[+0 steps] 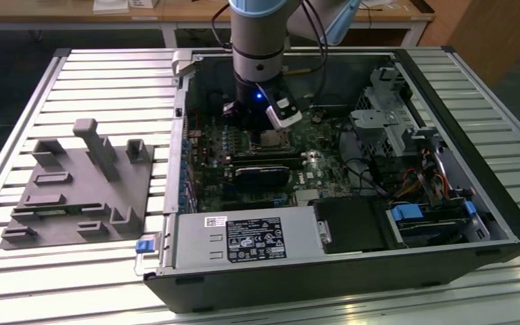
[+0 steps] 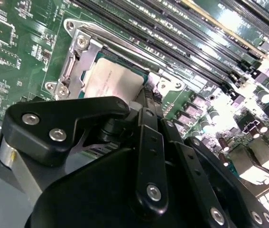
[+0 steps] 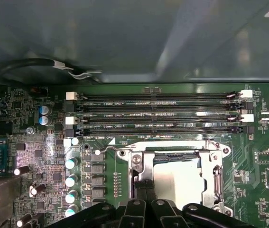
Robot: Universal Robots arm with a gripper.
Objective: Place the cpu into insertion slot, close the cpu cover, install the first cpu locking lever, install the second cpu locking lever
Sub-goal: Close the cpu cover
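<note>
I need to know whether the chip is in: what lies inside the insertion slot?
The cpu lies inside the insertion slot, silver-grey top showing in both wrist views. The gripper covers one edge, so whether it sits flat cannot be seen.

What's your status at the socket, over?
Gripper low at socket edge. Cpu seated in insertion slot, cpu cover looks down around it. Memory slots alongside, not touched.

We've got a green board (image 3: 250, 137) with black memory slots (image 3: 158, 111). Chip (image 3: 177, 178) looks silver-grey to us, and the gripper (image 2: 148, 97) is plain black.
</note>
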